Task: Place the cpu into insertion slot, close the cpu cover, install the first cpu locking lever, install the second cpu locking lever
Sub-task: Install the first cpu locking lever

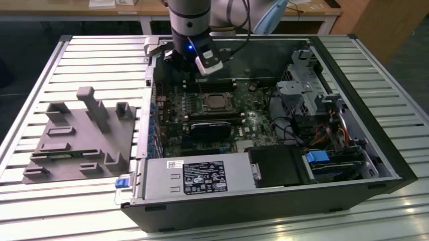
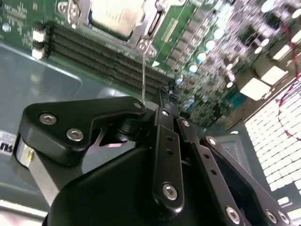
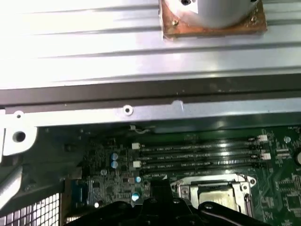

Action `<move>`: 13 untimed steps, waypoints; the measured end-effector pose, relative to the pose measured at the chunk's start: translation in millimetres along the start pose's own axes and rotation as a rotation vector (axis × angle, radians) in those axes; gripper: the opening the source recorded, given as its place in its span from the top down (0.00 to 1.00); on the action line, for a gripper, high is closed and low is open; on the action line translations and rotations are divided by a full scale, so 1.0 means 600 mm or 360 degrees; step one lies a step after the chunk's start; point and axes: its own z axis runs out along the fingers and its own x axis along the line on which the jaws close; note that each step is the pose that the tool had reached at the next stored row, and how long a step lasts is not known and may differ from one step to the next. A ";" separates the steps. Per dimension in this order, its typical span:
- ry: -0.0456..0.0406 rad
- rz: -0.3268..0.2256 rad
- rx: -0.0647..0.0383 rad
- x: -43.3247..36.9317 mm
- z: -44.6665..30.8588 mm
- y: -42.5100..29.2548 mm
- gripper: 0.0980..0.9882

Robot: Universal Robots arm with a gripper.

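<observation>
The cpu (image 1: 216,102) lies flat in the insertion slot on the motherboard, its pale metal top showing in both wrist views (image 2: 117,14) (image 3: 215,195). The silvery cpu cover (image 2: 154,21) (image 3: 185,190) frames it and hides most of the slot. A thin silvery locking lever (image 2: 143,70) runs from the socket's corner up to my fingertips. My gripper (image 1: 201,68) (image 2: 158,101) hangs over the memory slots just behind the socket, its fingers shut together at the lever's end. I cannot tell whether the lever is pinched or only touched.
Long black memory slots (image 2: 103,56) (image 3: 197,155) lie between the socket and the case's back wall (image 3: 141,89). A black heatsink block (image 1: 211,129), the grey power supply (image 1: 201,175) and a drive cage (image 1: 308,95) crowd the case. A grey fixture (image 1: 80,135) stands outside, on the exterior view's left.
</observation>
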 end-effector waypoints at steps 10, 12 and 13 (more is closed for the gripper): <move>0.0002 0.0000 -0.0016 -0.026 0.001 0.002 1.00; 0.0003 0.0001 -0.0016 -0.040 0.001 0.003 1.00; 0.0003 0.0001 -0.0016 -0.046 0.001 0.004 1.00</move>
